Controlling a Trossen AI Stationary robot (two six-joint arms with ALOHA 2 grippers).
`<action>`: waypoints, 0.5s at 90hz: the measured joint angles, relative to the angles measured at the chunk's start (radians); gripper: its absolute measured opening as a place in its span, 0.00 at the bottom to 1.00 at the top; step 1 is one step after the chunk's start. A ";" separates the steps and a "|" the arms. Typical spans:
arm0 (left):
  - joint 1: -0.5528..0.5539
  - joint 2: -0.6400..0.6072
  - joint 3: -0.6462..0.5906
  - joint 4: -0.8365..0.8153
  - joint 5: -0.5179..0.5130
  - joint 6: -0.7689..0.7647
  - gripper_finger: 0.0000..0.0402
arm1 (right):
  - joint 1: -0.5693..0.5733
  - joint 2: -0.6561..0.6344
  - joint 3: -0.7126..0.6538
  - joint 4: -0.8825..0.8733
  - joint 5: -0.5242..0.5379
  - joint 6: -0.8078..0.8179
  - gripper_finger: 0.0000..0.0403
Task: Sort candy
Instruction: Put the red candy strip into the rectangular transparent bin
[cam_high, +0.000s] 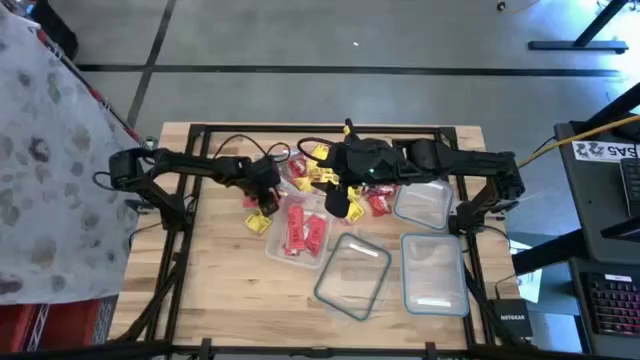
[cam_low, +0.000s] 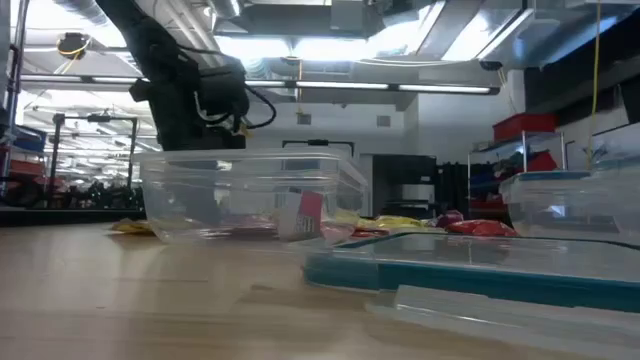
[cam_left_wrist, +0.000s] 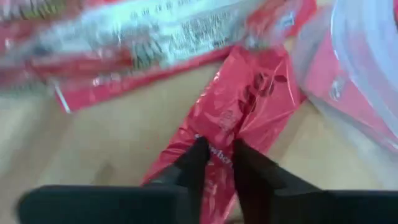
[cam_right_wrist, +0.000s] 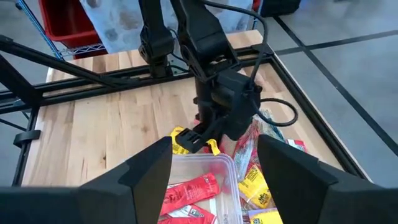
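candy (cam_left_wrist: 245, 106): one red piece between left gripper (cam_left_wrist: 214, 163) jaws.

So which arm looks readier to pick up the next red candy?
The left. Its fingers are nearly closed around a red candy on the table. The right gripper hangs open above the container of red pieces, holding nothing.

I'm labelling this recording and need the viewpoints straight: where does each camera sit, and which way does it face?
High view: overhead, straight down on the table; both arms show.
Low view: table height, level past a clear container into the room; one arm shows.
Left wrist view: on the left arm, close above a red candy wrapper that the left gripper pinches.
Right wrist view: on the right arm, across the table; open right gripper below, left arm beyond.
Shared: the red-candy container, also in the high view.
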 joint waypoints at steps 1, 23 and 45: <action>-0.001 -0.005 0.000 -0.002 0.000 -0.005 0.05 | 0.000 0.000 0.000 0.000 0.000 -0.002 0.56; 0.005 -0.152 0.011 -0.170 -0.078 -0.118 0.00 | 0.000 0.000 0.000 0.002 0.001 -0.011 0.56; -0.006 -0.332 0.064 -0.301 -0.097 -0.247 0.00 | 0.000 0.000 0.000 0.002 0.036 -0.018 0.56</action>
